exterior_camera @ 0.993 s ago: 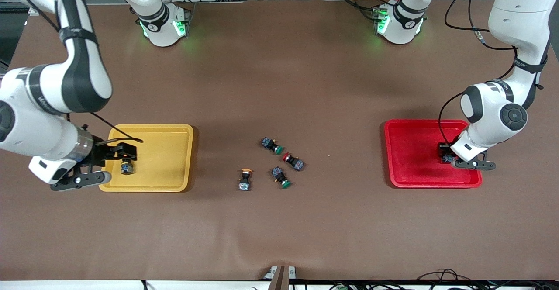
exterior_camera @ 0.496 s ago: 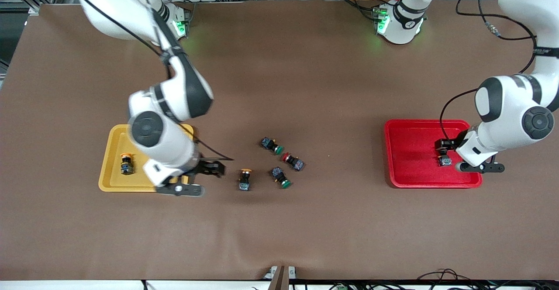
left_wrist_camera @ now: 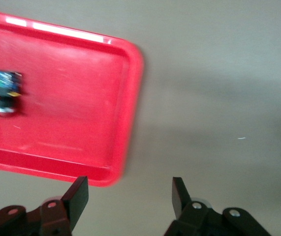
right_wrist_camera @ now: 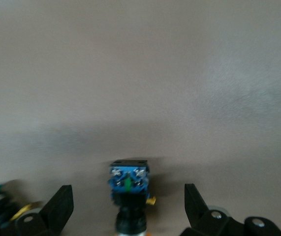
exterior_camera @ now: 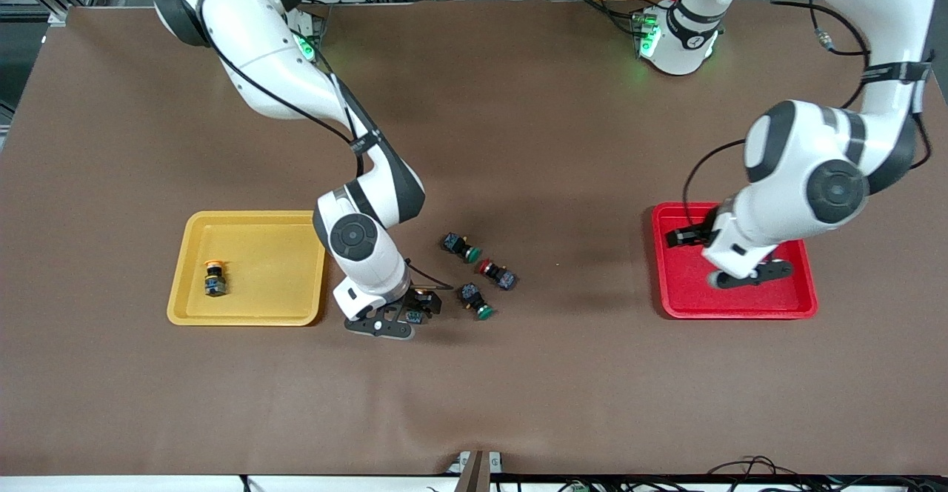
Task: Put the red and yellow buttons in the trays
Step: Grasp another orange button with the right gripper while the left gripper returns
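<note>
Yellow tray (exterior_camera: 255,314): lower left of the front view, flat on the counter (exterior_camera: 518,403) toward the right arm's end.
Yellow-capped button in tray (exterior_camera: 215,279): inside the yellow tray, orange-yellow cap pointing away from the front camera.
Right end effector (exterior_camera: 409,314): just beside the yellow tray, low at the counter; fingers spread wide, one on each side of a yellow-capped button (right_wrist_camera: 129,189) without touching it. In the right wrist view that button sits between the fingers (right_wrist_camera: 61,206) with its blue terminal end showing.
Green-capped buttons: one (exterior_camera: 461,246) near centre frame; the second (exterior_camera: 475,300) lower in the frame, beside the right end effector.
Red-capped button on counter (exterior_camera: 497,273): lies between the two green-capped ones, on its side, well apart from both trays.
Red tray (exterior_camera: 678,303): right of centre, toward the left arm's end.
Left end effector (exterior_camera: 681,238): over the red tray's edge nearest the counter centre; fingers (left_wrist_camera: 78,196) wide apart, holding nothing.
Button in red tray (left_wrist_camera: 3,91): seen only in the left wrist view, lying inside the red tray; cap colour cannot be told; in the front view the left arm hides it.
</note>
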